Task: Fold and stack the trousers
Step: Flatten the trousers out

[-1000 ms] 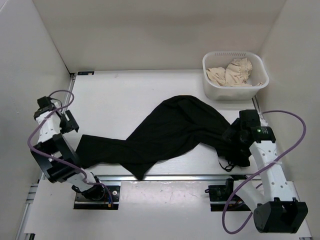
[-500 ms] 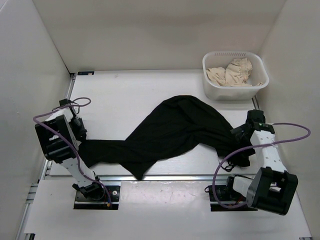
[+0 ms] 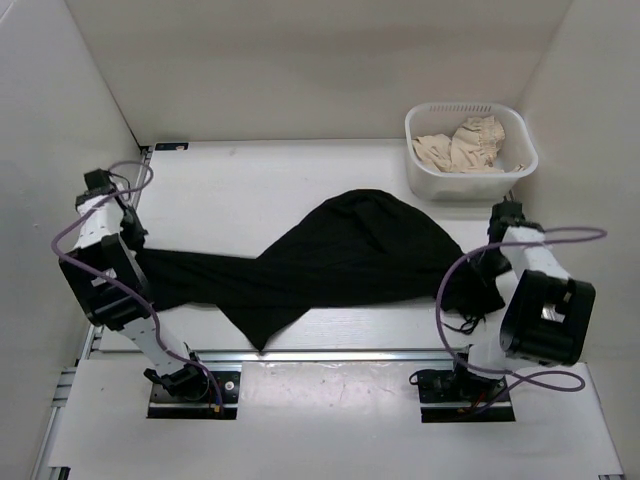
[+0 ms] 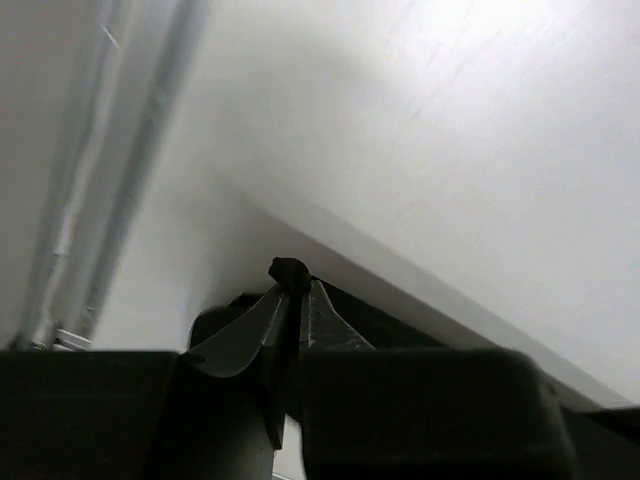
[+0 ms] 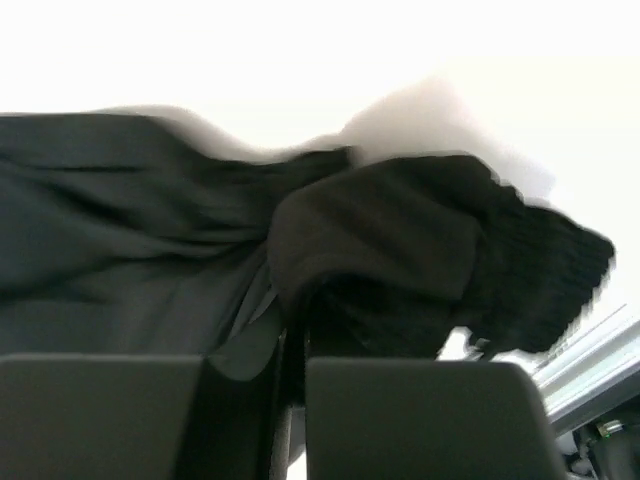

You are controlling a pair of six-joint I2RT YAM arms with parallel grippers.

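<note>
Left claw [image 4: 296, 292] and right claw [image 5: 292, 335] clenched on black trousers [image 3: 340, 255], white table [image 3: 250, 180], pale walls [image 3: 300, 70]

- The trousers [image 3: 340, 250] are showing plain matte black all over.
- The basket [image 3: 462, 186] is showing white, with a slotted rim.
- The cloth [image 3: 465, 146] inside it is showing beige.
- The table [image 3: 250, 180] is looking off-white.
- The cables [image 3: 560, 237] are showing purple.

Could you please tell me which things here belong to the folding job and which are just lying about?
Job: black trousers; left claw and right claw, both shut on them.
Lying about: white basket; beige cloth in it.
</note>
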